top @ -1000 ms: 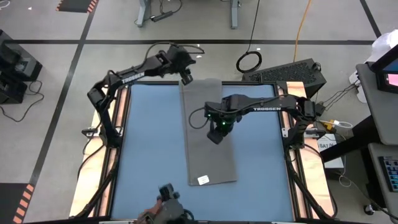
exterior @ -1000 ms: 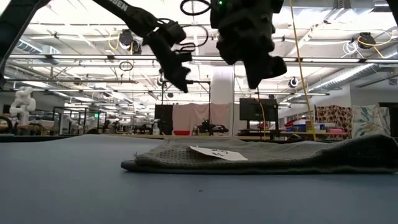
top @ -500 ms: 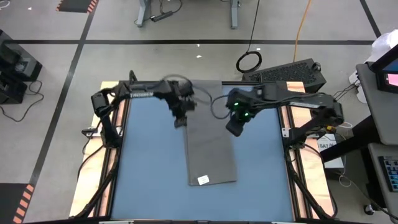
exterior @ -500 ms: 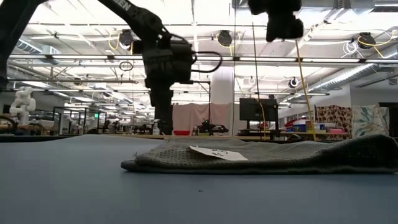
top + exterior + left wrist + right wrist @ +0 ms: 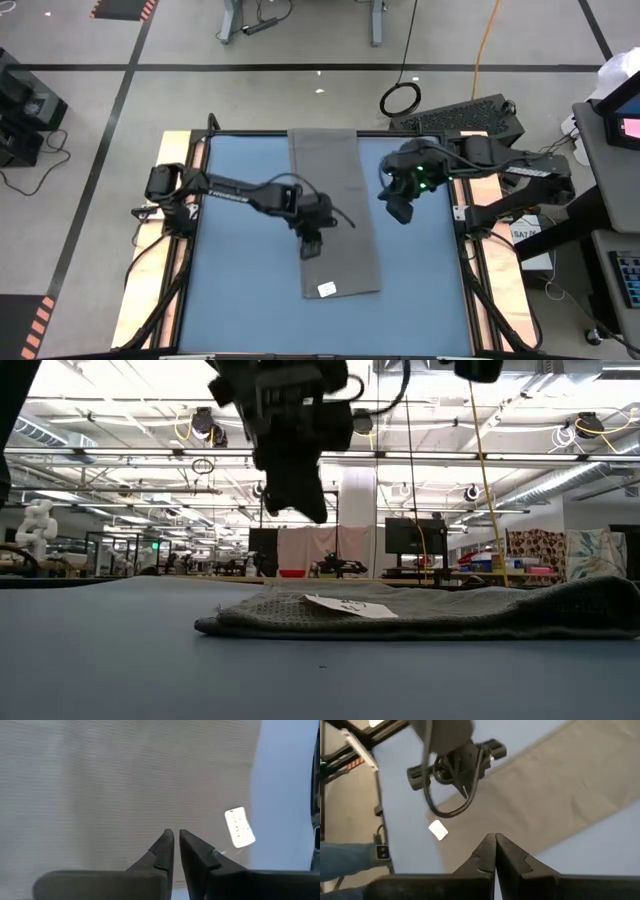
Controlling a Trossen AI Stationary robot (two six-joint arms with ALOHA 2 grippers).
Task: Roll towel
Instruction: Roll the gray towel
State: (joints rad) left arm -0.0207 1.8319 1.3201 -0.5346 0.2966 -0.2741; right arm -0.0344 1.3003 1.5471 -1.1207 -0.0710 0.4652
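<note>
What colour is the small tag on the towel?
White, on the plain dark grey towel; the tag shows best in the left wrist view.

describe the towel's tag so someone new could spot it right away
Start at the blue table in the high view; a long dark grey towel runs down its middle from the far edge. The tag is a small white rectangle lying flat on the towel's near end, just beyond the left gripper, whose fingers are nearly together. It is the only white patch on the plain grey cloth.

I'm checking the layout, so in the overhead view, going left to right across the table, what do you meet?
Bare blue table → left gripper, above the left edge of the towel → right gripper.
</note>
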